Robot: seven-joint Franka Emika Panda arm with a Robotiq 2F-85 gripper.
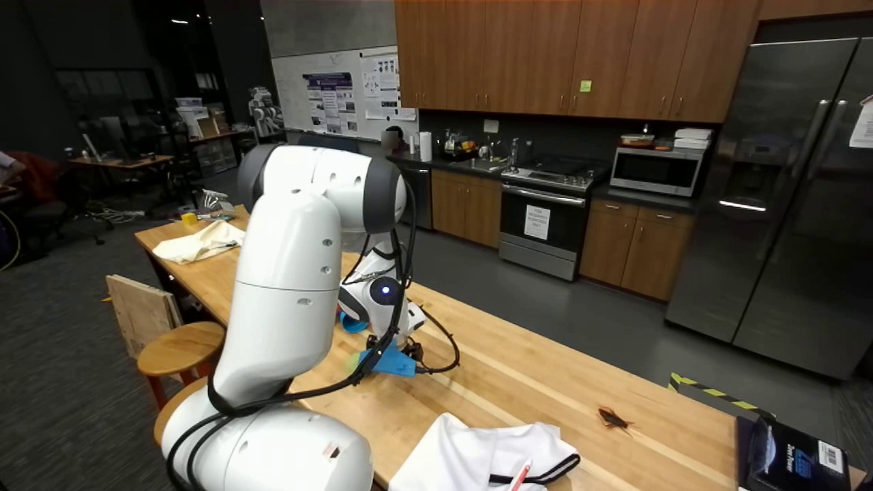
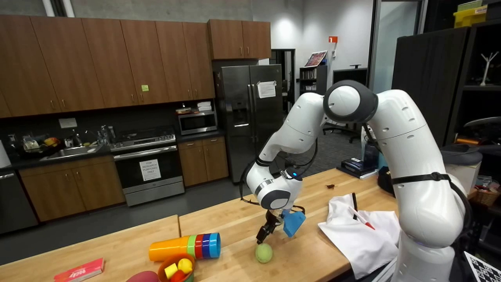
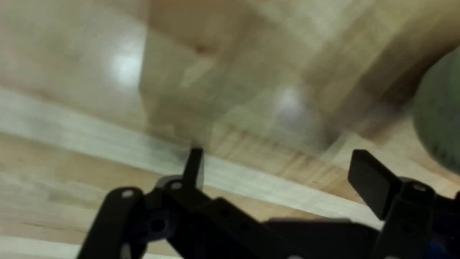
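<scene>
A long wooden table [image 2: 235, 221] stretches before me. On it are a green ball [image 2: 264, 253], stacked cups [image 2: 184, 246] lying sideways, a bowl [image 2: 172, 258], a pink box [image 2: 80, 270] and a white cloth [image 2: 364, 243].

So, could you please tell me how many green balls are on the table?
1: the green ball, on the table near the open gripper; others may be hidden.

Wood-grain wall cabinets [image 1: 566, 58] over a stainless range [image 1: 565, 219], chunky side-by-side fridge [image 1: 767, 232] nearby, grey floor [image 1: 597, 317], whiteboard [image 1: 290, 88] with posters [image 1: 332, 102], kinda dim around the far desk [image 1: 140, 164]
</scene>
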